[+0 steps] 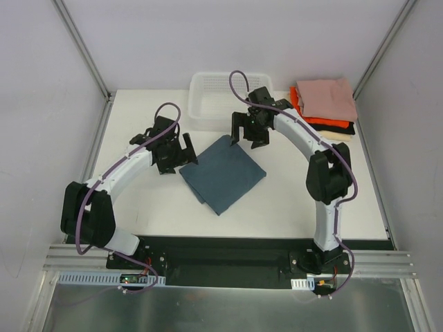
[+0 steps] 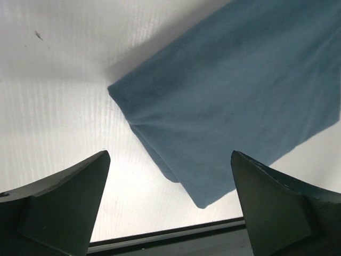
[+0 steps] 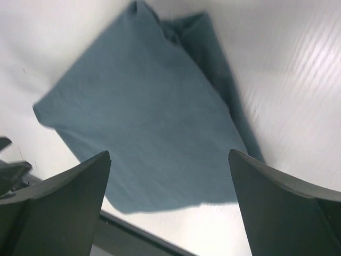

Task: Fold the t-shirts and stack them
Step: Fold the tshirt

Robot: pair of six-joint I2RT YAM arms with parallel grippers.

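Observation:
A slate blue-grey t-shirt (image 1: 223, 174) lies folded into a square, turned like a diamond, in the middle of the table. My left gripper (image 1: 176, 156) hovers open just off its left corner; the left wrist view shows the shirt (image 2: 234, 101) beyond wide-apart fingers with nothing between them. My right gripper (image 1: 248, 131) hangs open above the shirt's far corner, and the shirt (image 3: 144, 117) fills the right wrist view between empty jaws. A stack of folded t-shirts (image 1: 324, 107) sits at the back right: dusty pink on top, then orange-red, black and cream.
A white mesh basket (image 1: 202, 97) stands at the back of the table, behind the right gripper. The enclosure walls and metal posts close in the table on the left, right and rear. The dark base rail (image 1: 221, 252) runs along the near edge.

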